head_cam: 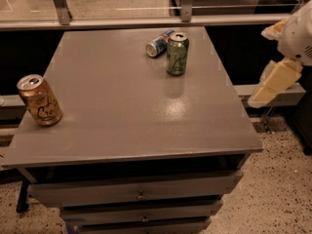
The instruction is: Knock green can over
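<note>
The green can (177, 53) stands upright at the far middle of the grey table top (126, 116), silver top up. My gripper (271, 57) hangs off the table's right side, level with the can and well to its right, not touching anything. Its two pale yellow fingers (274, 83) are spread apart and hold nothing. The white arm behind it runs out of view at the right edge.
A blue-and-silver can (159, 43) lies on its side just behind and left of the green can, nearly touching it. An orange-gold can (40, 100) stands upright near the left edge. Drawers (141, 195) sit under the table top. A rail (146, 21) runs behind the table.
</note>
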### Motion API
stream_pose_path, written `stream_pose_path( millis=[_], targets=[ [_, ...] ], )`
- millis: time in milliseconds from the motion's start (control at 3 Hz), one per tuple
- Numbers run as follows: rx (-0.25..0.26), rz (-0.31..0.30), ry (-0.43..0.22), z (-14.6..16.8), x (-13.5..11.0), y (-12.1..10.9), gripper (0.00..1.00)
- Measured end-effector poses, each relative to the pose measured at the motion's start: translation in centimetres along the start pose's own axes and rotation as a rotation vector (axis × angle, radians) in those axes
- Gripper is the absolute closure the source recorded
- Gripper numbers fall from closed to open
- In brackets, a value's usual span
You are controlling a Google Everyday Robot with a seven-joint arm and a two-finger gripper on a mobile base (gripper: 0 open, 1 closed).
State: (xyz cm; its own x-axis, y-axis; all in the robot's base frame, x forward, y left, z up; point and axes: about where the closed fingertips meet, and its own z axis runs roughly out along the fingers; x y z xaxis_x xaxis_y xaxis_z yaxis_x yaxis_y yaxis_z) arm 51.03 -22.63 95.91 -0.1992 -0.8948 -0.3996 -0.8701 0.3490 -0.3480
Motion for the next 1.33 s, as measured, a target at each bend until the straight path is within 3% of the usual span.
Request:
stream_pose_path(
  millis=[333, 667, 1333],
  targets=[
    [0.024, 0.076, -0.174, 4.1, -1.0, -3.7, 0.0],
    [-0.007, 0.191, -0.367, 8.8, -2.8, -6.1, 0.0],
    [-0.149, 0.337, -0.667, 16.8, -8.5, -6.6, 0.0]
  ],
)
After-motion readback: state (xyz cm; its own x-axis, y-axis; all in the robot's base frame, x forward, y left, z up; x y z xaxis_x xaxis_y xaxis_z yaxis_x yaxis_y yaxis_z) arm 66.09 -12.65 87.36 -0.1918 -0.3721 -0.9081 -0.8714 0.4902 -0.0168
